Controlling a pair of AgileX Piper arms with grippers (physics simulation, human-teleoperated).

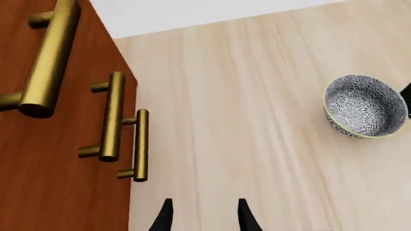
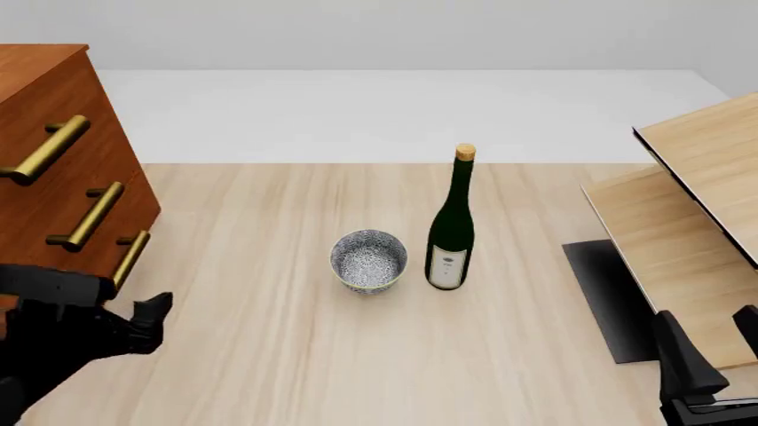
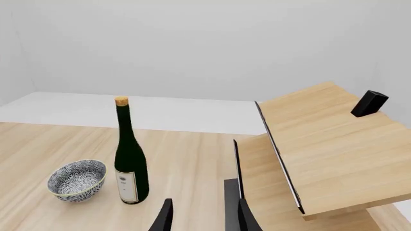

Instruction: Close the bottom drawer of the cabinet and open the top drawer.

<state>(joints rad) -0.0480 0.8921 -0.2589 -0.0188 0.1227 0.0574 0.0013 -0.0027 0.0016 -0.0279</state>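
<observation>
The reddish-brown cabinet (image 2: 53, 191) stands at the table's left edge. The top drawer (image 2: 35, 111), the middle one and the bottom drawer (image 2: 145, 217) each carry a brass bar handle. All three fronts look flush in one plane in both the front and left wrist views. My left gripper (image 2: 152, 312) is open and empty, in front of the cabinet and apart from the handles. In the left wrist view the left gripper (image 1: 204, 214) points at bare table beside the bottom handle (image 1: 140, 144). My right gripper (image 2: 711, 342) stands open and empty at the near right.
A patterned bowl (image 2: 368, 259) and a dark green wine bottle (image 2: 452, 231) stand mid-table. Pale slanted wooden boards (image 2: 698, 213) rise at the right over a black mat (image 2: 602, 293). A small black block (image 3: 369, 103) sits on the upper board.
</observation>
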